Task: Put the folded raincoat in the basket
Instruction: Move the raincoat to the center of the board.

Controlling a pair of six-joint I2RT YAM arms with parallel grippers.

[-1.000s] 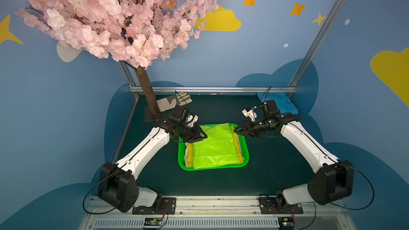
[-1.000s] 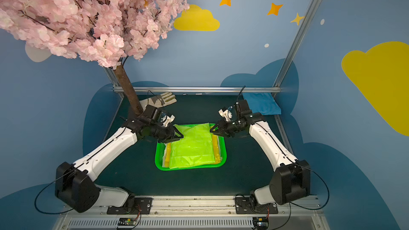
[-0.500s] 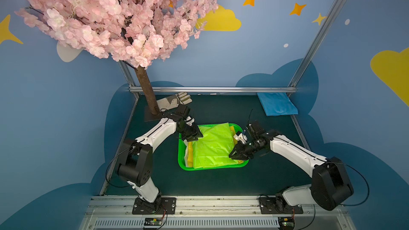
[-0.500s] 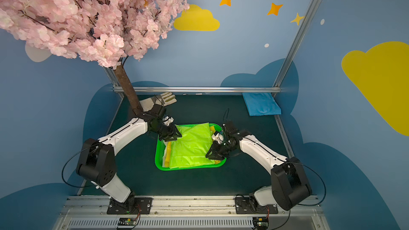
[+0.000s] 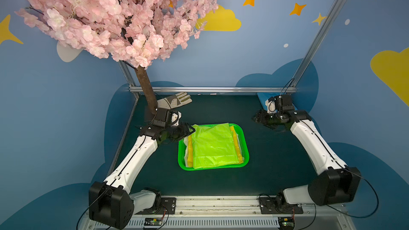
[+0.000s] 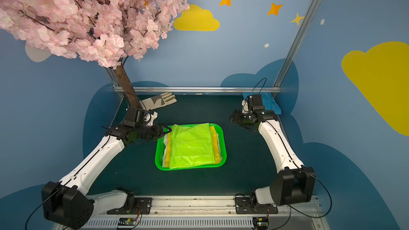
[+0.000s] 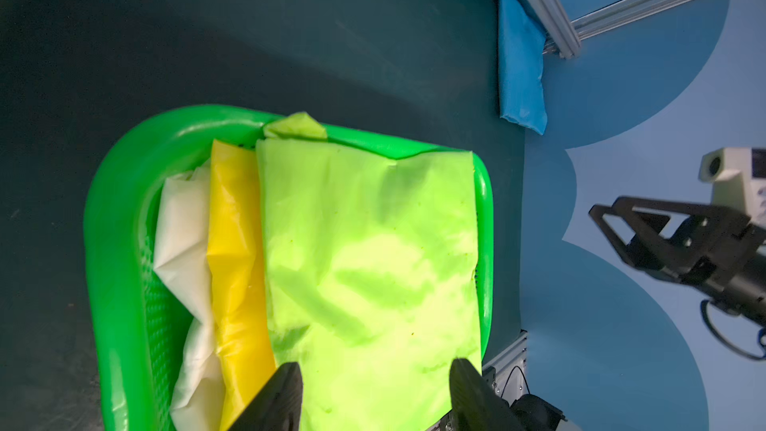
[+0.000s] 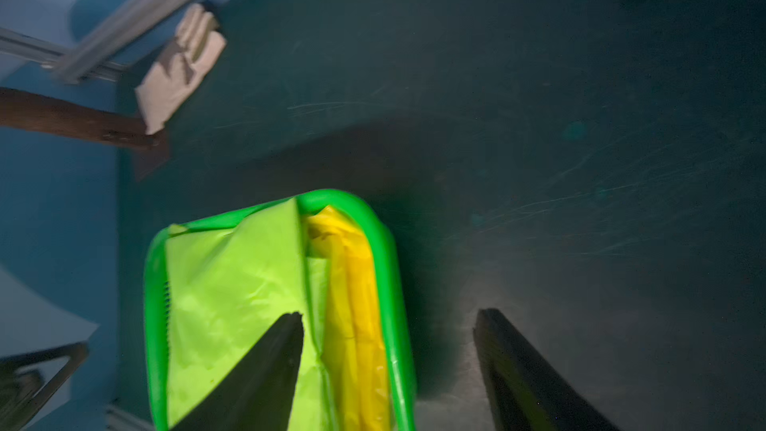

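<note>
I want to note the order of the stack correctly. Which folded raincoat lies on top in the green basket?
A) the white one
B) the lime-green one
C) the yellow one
B: the lime-green raincoat covers most of the basket, and beside it only a strip of the yellow raincoat and a strip of the white raincoat show from under it.

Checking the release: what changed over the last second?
The right gripper dipped to the raincoat in the basket, then pulled back to the far right, jaws open. The left gripper drew back from over the raincoat to the basket's far-left corner, now open. Raincoat, basket, glove and blue cloth stayed put.
</note>
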